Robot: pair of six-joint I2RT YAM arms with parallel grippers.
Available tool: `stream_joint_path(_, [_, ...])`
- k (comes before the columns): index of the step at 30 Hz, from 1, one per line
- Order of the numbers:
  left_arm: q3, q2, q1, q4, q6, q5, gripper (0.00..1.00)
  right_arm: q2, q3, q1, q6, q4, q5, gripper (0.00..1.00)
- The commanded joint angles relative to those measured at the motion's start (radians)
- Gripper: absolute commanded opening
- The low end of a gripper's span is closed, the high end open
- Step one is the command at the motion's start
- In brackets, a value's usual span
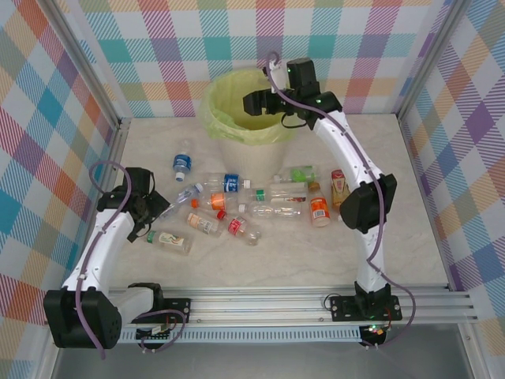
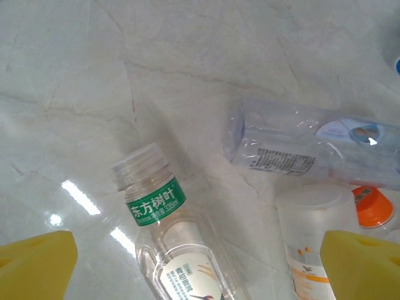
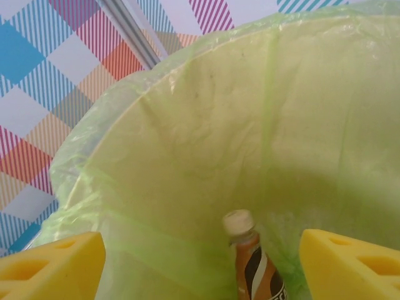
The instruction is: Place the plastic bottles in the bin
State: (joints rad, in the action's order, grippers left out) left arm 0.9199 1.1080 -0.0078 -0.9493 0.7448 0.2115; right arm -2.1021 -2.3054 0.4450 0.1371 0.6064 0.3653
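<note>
The bin (image 1: 251,144), cream with a yellow-green bag, stands at the back of the table. My right gripper (image 1: 254,103) hangs open over its mouth. In the right wrist view a brown bottle (image 3: 253,267) with a white cap stands free inside the liner (image 3: 206,144), below and between the gripper's (image 3: 203,265) spread yellow pads. Several plastic bottles (image 1: 260,207) lie scattered mid-table. My left gripper (image 1: 151,227) is open and low over a clear bottle with a green neck band (image 2: 156,206), which lies between its yellow pads (image 2: 34,265) without touching them.
Beside the green-banded bottle lie a crushed clear bottle (image 2: 312,153), a white-capped bottle with an orange label (image 2: 309,234) and an orange cap (image 2: 374,209). A blue-labelled bottle (image 1: 183,164) lies apart at the left. Checked walls and metal posts enclose the table.
</note>
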Motion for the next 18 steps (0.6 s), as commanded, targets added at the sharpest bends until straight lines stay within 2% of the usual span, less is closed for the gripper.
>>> stream_joint_path(1, [0.026,-0.026,0.014,-0.085,0.032,0.017,1.0,0.138,0.078,0.003,-0.032,-0.037,0.022,0.84])
stream_joint_path(6, [0.015,-0.058,0.013,-0.177,0.109,-0.006,1.0,0.354,0.365,0.003,-0.021,-0.19,-0.017,0.96])
stream_joint_path(9, [-0.018,-0.077,0.014,-0.19,0.173,-0.089,1.0,0.499,0.579,0.003,0.001,-0.318,-0.098,1.0])
stream_joint_path(14, [-0.138,-0.137,0.004,-0.07,0.275,-0.291,1.0,0.727,0.906,0.002,0.034,-0.465,-0.293,1.0])
stream_joint_path(18, [-0.217,-0.128,-0.021,0.066,0.323,-0.342,1.0,0.847,1.085,0.001,0.022,-0.536,-0.414,1.0])
